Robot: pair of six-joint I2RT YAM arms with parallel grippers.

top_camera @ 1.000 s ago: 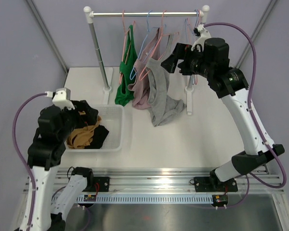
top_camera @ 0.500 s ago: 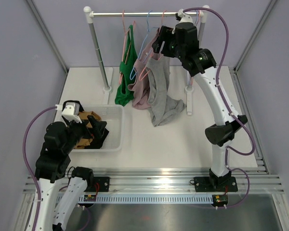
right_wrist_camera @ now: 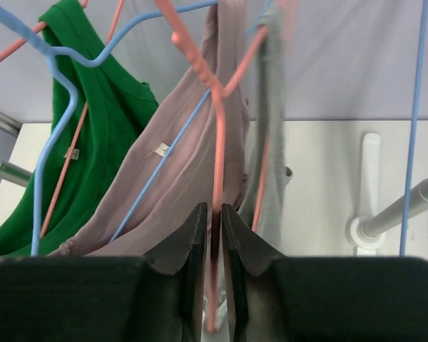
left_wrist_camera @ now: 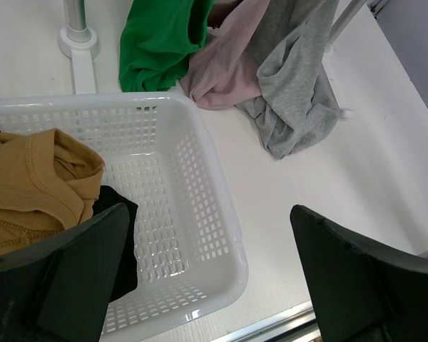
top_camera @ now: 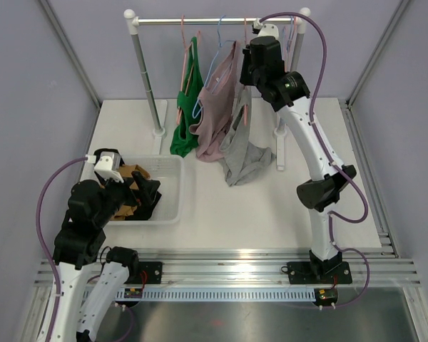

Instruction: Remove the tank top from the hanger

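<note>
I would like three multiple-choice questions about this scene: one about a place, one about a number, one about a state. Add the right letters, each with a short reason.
1. Where does the white basket stand?
A. on the table, at its left side
B. at the far right corner
C. off the table

2. How many tank tops hang on the rack?
A. one
B. three
C. six

3. What is the right gripper doing?
A. open over the basket
B. closed on a pink hanger
C. resting on the table

Answers:
1 A, the top view shows it at the left.
2 B, a green tank top, a pink tank top and a grey tank top hang there.
3 B, the right wrist view shows the hanger's wire between its nearly closed fingers.
</note>
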